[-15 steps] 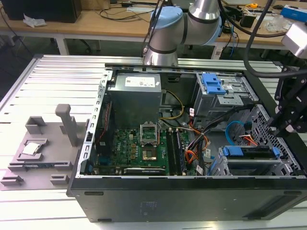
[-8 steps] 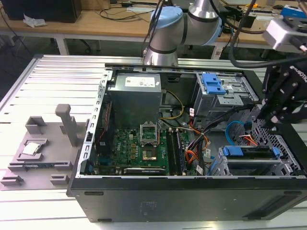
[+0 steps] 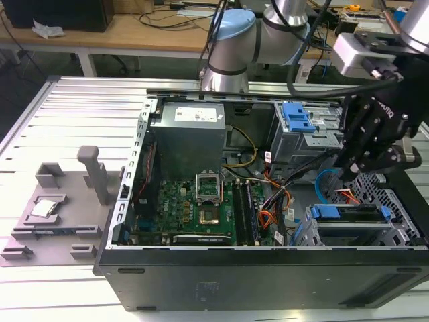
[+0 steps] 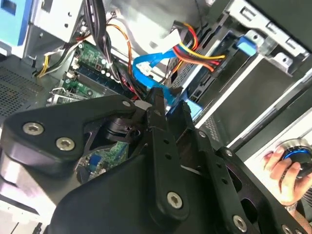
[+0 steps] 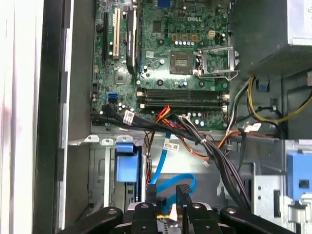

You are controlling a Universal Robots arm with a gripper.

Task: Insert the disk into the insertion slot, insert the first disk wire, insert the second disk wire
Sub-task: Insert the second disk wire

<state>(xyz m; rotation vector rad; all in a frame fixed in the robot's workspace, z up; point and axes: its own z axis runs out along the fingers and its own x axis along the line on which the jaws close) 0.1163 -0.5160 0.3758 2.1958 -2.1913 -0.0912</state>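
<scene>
The gripper [image 4: 170,98] is part open near the second disk wire [image 4: 151,58], a light, floppy cable probably best held by its stiff plug end.

Read the open case [image 3: 234,282] as a clock face in the exterior view. The power supply [image 3: 188,131] sits at eleven o'clock with the motherboard [image 3: 191,211] before it at eight, the taller bay [image 3: 301,131] stands at one, and the insertion slot [image 3: 348,233] lies at four with the disk [image 3: 348,213] in it. The gripper [image 3: 345,176] hangs at three o'clock, above the slot and before the bay, with the second disk wire [image 3: 320,181] and the first disk wire [image 3: 345,195] just beside it. Outside the case, at nine o'clock, a fixture tray [image 3: 67,235] lies on the table [image 3: 67,114].
</scene>
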